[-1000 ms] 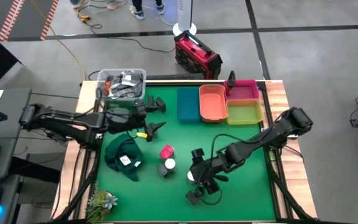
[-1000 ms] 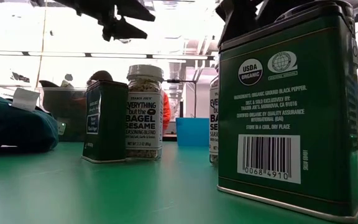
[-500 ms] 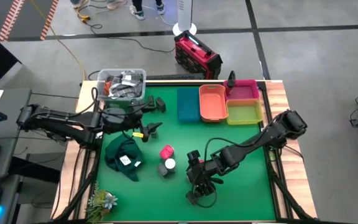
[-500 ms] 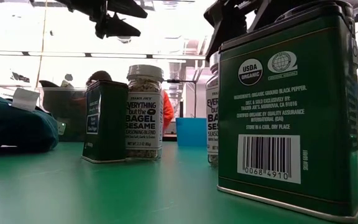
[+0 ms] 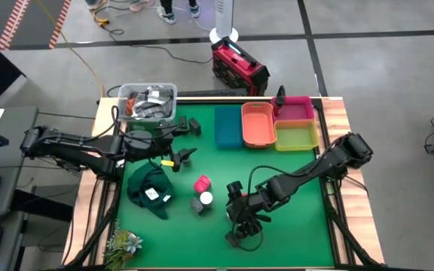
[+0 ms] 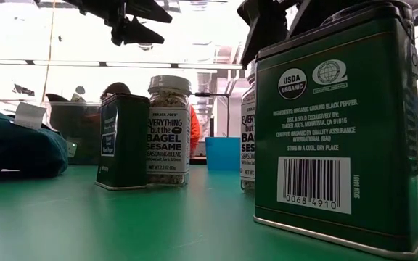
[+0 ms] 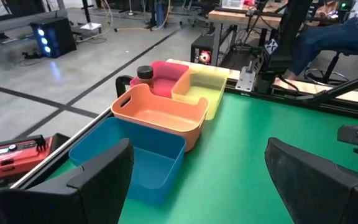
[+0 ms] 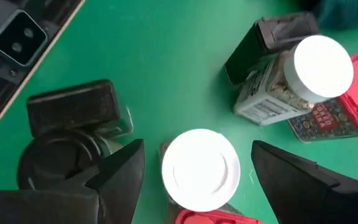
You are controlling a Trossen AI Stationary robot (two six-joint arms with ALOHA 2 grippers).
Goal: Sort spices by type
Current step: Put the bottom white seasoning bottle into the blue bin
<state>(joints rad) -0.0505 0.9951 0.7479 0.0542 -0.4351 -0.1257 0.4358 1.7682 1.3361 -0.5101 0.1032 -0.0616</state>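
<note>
Over the near cluster of spices, the right gripper (image 8: 191,163) is held wide open and empty above a white-capped jar (image 8: 201,168), the left gripper (image 5: 186,141) is parked open, and the bins (image 5: 257,124) look barely filled, so sorting's hardly started.

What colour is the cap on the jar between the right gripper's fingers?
White; the round cap shows best in the right wrist view.
</note>
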